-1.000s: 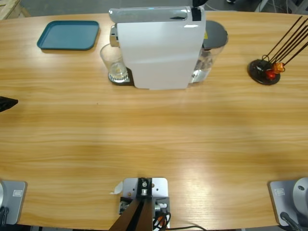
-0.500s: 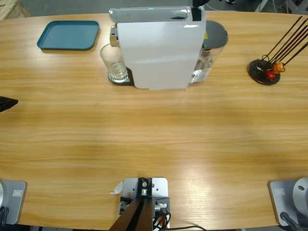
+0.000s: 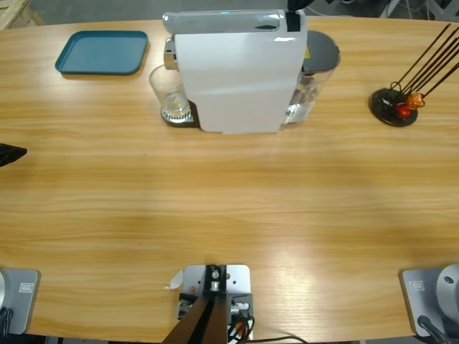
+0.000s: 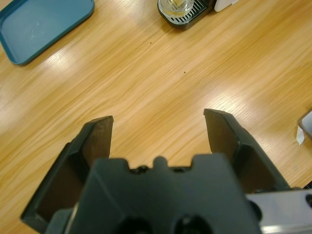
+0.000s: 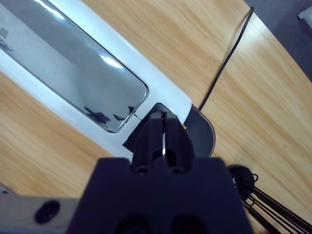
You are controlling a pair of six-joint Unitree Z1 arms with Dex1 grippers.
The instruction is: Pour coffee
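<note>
Nothing on the long wooden desk point(image 3: 229, 208) has shifted over the last second: the high view matches the two earlier ones item for item, so the job looks paused at the machine rather than moving on.

The white box-shaped coffee machine point(image 3: 237, 72) stands at the far side of the desk, with a clear glass tumbler point(image 3: 169, 94) on its black drip grille at its left end. I can see no dark coffee in that glass from above or in the left wrist view, where only its base shows point(image 4: 176, 6); my guess is brewing has not begun.

The right end effector point(image 5: 165, 127) has its jaws pressed together with nothing between them, tips down on the machine's glossy top by the grey water tank lid point(image 5: 201, 130). It seems to be pressing a button there, though the contact itself is hidden.

The left end effector point(image 4: 158, 131) hovers wide open and empty over bare wood, well short of the glass. A flat teal plastic tray point(image 3: 102, 52) lies far left, and a black dish of thin dark sticks point(image 3: 394, 104) sits far right.
</note>
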